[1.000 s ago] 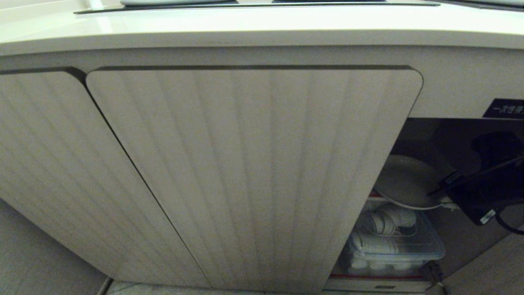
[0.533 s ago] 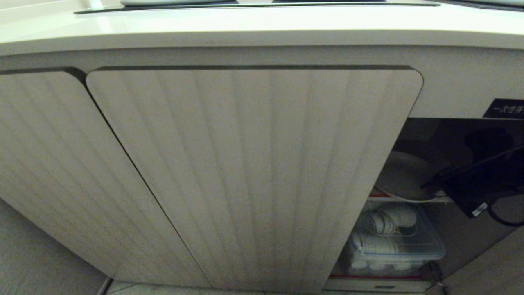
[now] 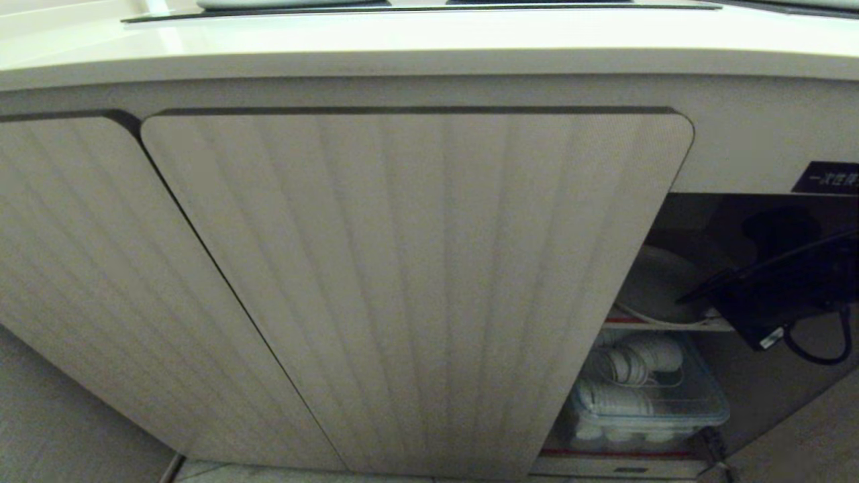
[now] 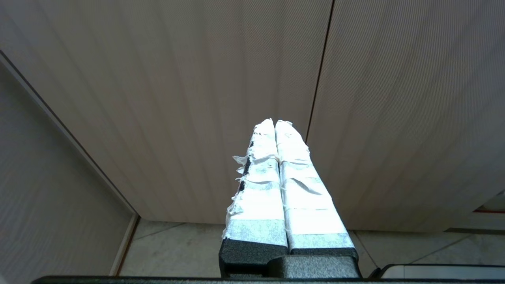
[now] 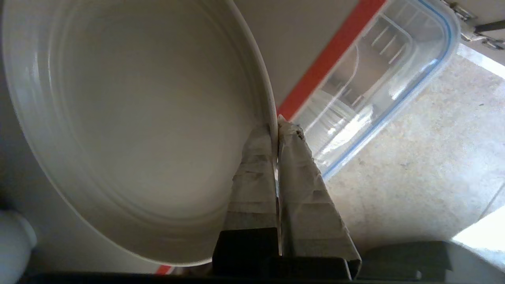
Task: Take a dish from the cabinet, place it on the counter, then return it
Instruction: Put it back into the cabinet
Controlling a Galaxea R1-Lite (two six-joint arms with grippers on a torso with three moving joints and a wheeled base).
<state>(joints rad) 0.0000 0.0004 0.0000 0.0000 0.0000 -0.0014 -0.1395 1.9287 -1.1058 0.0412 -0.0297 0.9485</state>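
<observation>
The cream-beige dish (image 3: pixel 661 285) sits tilted inside the open right bay of the cabinet (image 3: pixel 416 268), just over the inner shelf (image 3: pixel 671 325). My right gripper (image 3: pixel 701 296) reaches into the bay from the right and is shut on the dish's rim. In the right wrist view the taped fingers (image 5: pixel 252 173) pinch the rim of the dish (image 5: pixel 138 130) at the right gripper (image 5: pixel 276 124). The counter (image 3: pixel 429 40) runs across the top. My left gripper (image 4: pixel 275 123) is shut and holds nothing, parked low in front of the ribbed doors.
A clear plastic box with a blue rim (image 3: pixel 647 396), holding white crockery, stands on the cabinet floor under the shelf, and the same box (image 5: pixel 375 79) shows in the right wrist view. A black label (image 3: pixel 829 179) is above the opening. The ribbed door's edge borders the bay's left side.
My right gripper has carried the dish a little deeper into the cabinet, so it now lies further over the shelf. The left arm has stayed still.
</observation>
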